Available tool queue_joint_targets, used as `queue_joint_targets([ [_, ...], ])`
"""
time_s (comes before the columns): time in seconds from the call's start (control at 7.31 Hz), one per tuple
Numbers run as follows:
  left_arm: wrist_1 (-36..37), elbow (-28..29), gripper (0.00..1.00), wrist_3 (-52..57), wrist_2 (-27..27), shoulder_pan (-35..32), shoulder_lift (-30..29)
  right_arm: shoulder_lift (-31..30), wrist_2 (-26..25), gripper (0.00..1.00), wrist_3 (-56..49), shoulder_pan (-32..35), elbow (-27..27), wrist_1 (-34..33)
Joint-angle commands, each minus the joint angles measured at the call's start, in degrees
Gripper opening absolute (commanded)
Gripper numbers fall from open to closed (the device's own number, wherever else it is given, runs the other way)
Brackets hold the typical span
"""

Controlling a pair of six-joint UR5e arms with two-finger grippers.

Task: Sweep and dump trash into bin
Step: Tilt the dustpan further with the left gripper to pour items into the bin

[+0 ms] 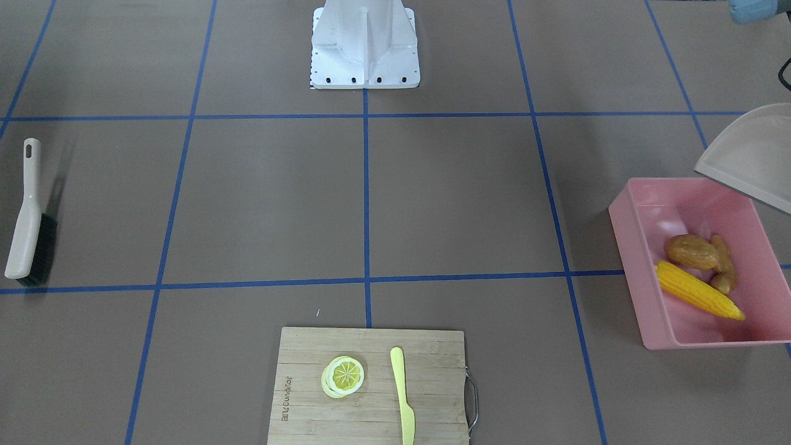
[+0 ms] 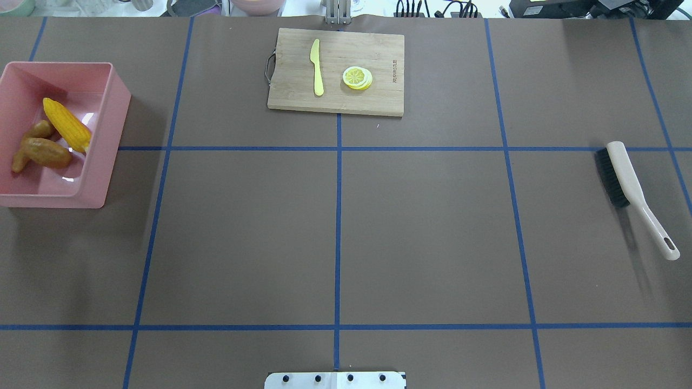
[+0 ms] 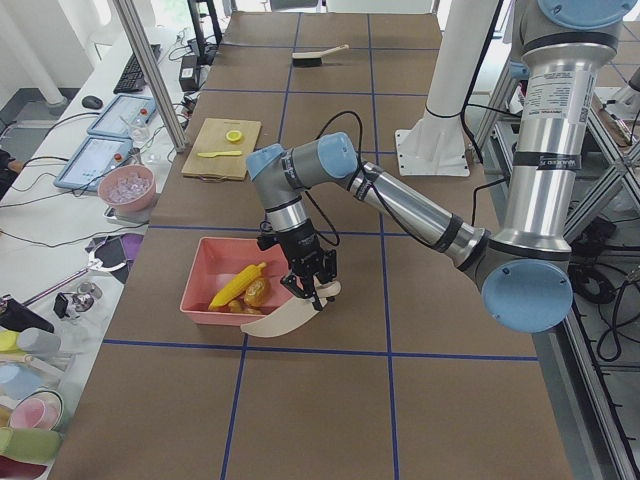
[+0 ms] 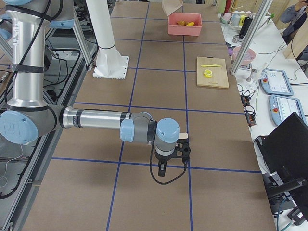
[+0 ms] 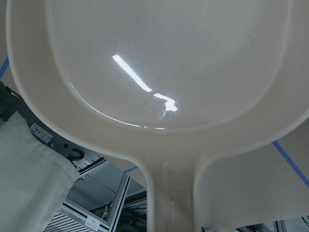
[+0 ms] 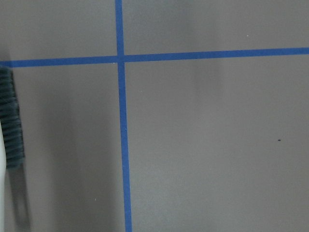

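Lying at the far left of the front-facing view, a beige brush (image 1: 28, 216) rests on the brown tabletop (image 1: 457, 198). At bottom centre a cutting board (image 1: 309, 371) carries a lemon slice (image 1: 344, 375) and a pale yellow knife (image 1: 403, 395). At the right, the pink bin (image 1: 655, 210) holds the corn cob (image 1: 698, 289), potato (image 1: 691, 251) and ginger root (image 1: 723, 266), all huddled together. The dustpan (image 1: 751, 154) hangs tilted over its upper right corner, at the left hand (image 3: 316, 290); that hand is grasping it. The right hand (image 4: 172, 153) hovers by the brush, open and empty
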Motion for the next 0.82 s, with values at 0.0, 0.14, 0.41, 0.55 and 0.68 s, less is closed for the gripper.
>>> queue_joint_targets([
  [0.0, -2.8, -0.7, 0.0, 1.8, -0.3, -2.6, -0.2, 0.0, 0.0, 1.0, 0.0, 0.0, -1.3, 0.0],
  [0.14, -7.4, -0.8, 0.0, 1.9, -0.6, -5.6, -0.2, 0.0, 0.0, 1.0, 0.0, 0.0, -1.3, 0.0],
  [0.41, -15.7, -0.8, 0.0, 2.0, -4.5, -8.5, -0.6, 0.1, 0.0, 1.0, -0.1, 0.0, -1.2, 0.1],
  [0.55, -20.5, -0.8, 0.0, 2.0, -6.7, -9.8, -1.7, 0.2, 0.1, 1.0, -0.1, 0.0, -1.0, 0.1],
  [0.68, -25.0, -0.2, 0.0, 1.5, -9.1, -9.8, -3.6, 0.2, 0.1, 1.0, -0.1, 0.0, -0.8, 0.1],
])
